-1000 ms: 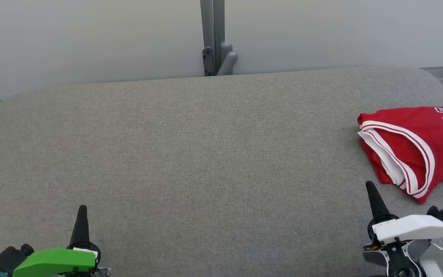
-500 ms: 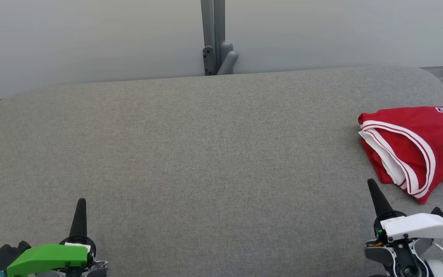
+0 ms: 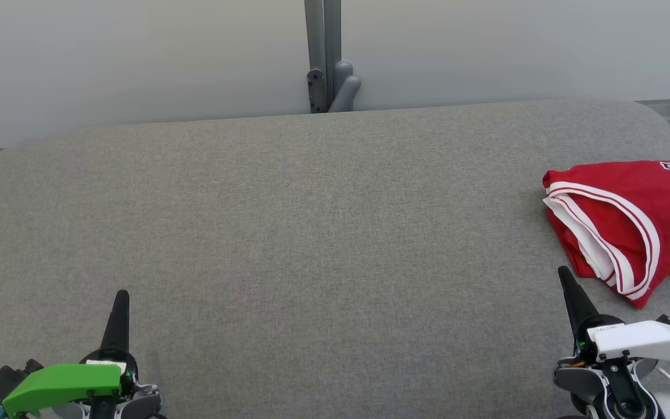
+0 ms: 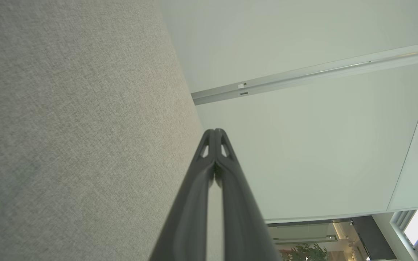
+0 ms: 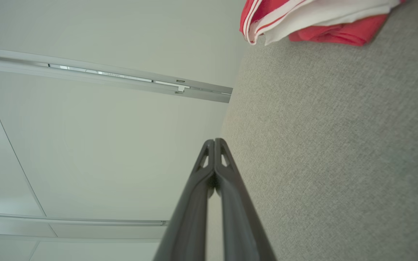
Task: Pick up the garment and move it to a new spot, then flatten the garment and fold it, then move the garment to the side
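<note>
Folded red white-trimmed jersey (image 3: pixel 620 224) lies middle right on grey cloth surface (image 3: pixel 312 233); left pincer (image 3: pixel 121 298) and right pincer (image 3: pixel 564 274), lower corners, pressed together.

Both arms low, both grippers pinched closed.

Down at seven o'clock in the head view sits the left gripper (image 3: pixel 121 294), its dark fingers pressed into a single spike aimed straight at twelve, with the green wrist cover (image 3: pixel 61 384) behind it. Over at five o'clock, the right gripper (image 3: pixel 562 270) is closed up too, leaning a touch toward eleven, with the white wrist cover (image 3: pixel 643 340) at its base. Each wrist view backs that up: fingertips meeting, tip against tip.
</note>
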